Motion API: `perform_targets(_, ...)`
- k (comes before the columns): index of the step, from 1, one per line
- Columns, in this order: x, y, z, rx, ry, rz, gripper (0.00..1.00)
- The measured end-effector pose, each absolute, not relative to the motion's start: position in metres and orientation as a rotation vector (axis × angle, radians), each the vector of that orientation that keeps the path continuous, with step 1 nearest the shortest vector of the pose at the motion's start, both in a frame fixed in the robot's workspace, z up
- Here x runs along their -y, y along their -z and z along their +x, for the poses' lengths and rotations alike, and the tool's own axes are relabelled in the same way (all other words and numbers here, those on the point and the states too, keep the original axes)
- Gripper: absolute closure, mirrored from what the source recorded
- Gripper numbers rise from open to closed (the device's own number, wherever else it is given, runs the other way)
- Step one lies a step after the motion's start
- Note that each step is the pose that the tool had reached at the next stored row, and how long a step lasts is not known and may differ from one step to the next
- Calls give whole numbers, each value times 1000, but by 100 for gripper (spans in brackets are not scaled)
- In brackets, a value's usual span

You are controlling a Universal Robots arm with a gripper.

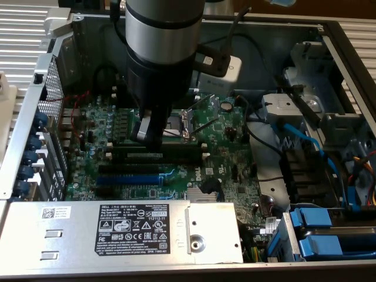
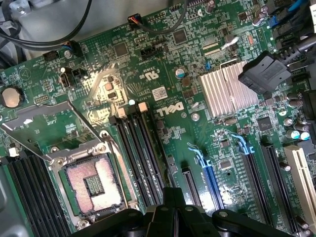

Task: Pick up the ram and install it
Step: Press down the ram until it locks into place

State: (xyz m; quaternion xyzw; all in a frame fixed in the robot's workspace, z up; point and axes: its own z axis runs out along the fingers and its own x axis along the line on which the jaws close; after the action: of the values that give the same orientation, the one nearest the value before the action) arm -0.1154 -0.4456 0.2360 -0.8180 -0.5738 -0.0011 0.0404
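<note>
Gripper (image 2: 170, 217), jaws closed together, is hanging just over the ram (image 1: 161, 154), which is sitting on the motherboard (image 1: 235, 170) beside the processor socket (image 1: 176, 122). Pressing off-centre could be leaving one end unlatched.

Looking past the open grey case (image 1: 276, 35): ribbed pale metal worktop (image 1: 20, 35) showing beyond both far corners, catching bright light along its ridges.
</note>
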Motion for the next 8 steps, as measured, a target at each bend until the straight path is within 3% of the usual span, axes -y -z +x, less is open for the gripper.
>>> perform_targets(8, 446, -235, -115, 1750, 4, -2511, 89)
